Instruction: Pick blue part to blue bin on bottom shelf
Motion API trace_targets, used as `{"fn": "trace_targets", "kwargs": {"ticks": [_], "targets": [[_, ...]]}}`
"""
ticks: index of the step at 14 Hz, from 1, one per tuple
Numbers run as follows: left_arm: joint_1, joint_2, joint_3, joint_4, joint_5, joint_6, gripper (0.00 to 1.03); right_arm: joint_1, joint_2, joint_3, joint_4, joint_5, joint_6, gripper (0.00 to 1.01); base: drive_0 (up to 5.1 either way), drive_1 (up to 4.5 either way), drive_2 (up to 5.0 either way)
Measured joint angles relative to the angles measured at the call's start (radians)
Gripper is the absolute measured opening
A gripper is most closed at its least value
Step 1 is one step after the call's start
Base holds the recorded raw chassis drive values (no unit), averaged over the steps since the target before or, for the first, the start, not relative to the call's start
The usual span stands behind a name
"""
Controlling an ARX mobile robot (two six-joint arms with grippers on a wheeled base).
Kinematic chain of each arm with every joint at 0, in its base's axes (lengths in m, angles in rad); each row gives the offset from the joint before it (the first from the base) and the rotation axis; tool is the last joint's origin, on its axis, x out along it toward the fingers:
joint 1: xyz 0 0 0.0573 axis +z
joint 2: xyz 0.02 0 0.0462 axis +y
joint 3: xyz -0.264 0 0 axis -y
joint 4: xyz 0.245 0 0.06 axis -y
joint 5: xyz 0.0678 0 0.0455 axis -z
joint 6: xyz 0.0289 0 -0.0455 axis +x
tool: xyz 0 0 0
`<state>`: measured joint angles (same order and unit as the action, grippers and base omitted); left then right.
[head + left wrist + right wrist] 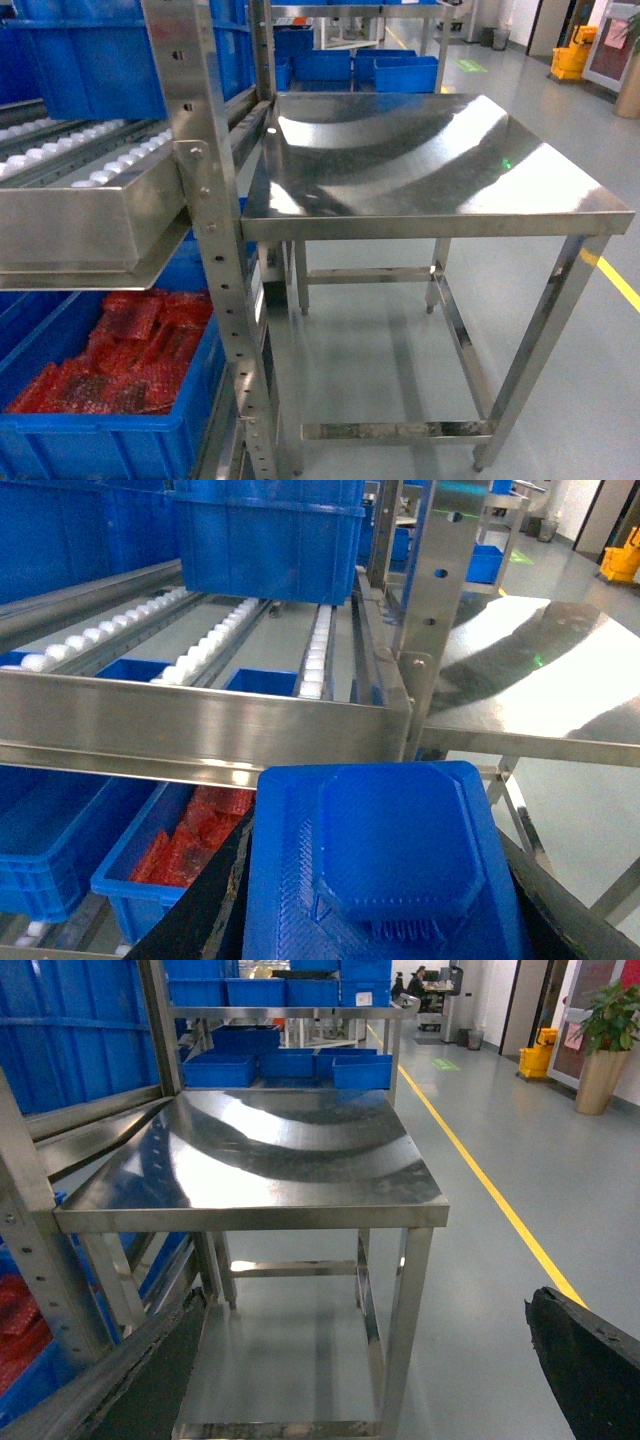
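Note:
The blue part (400,840), a chunky bright-blue piece with an octagonal raised top, fills the bottom of the left wrist view. My left gripper (385,890) is shut on it, with black fingers (215,900) showing on both sides. It hangs in front of the rack, above the lowest tier. There a blue bin (135,875) holds red bagged pieces, also seen in the head view as the blue bin (100,430). A second blue bin (50,840) sits to its left. My right gripper (370,1380) is open with nothing in it, beside the steel table. Neither gripper shows in the head view.
The rack's perforated upright (205,200) stands between the bins and the flat-topped steel table (420,170). A roller tier (200,650) with a steel front rail (200,730) overhangs the bins. More blue bins (380,68) stand behind. A yellow floor line (480,1180) runs along the right.

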<state>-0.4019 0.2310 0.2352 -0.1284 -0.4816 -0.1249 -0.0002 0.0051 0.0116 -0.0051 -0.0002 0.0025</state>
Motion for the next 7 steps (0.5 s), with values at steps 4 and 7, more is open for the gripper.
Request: {"fn": "trace_targets", "kwargs": {"ticks": [4, 7], "targets": [[0.000, 0.000, 0.000, -0.001, 0.000, 0.000, 0.43, 0.000, 0.000, 0.000, 0.000, 0.000, 0.000, 0.98, -5.0, 2.49, 2.5], [0.000, 0.001, 0.000, 0.000, 0.001, 0.000, 0.43, 0.000, 0.000, 0.000, 0.002, 0.000, 0.000, 0.98, -5.0, 2.49, 2.5]]}}
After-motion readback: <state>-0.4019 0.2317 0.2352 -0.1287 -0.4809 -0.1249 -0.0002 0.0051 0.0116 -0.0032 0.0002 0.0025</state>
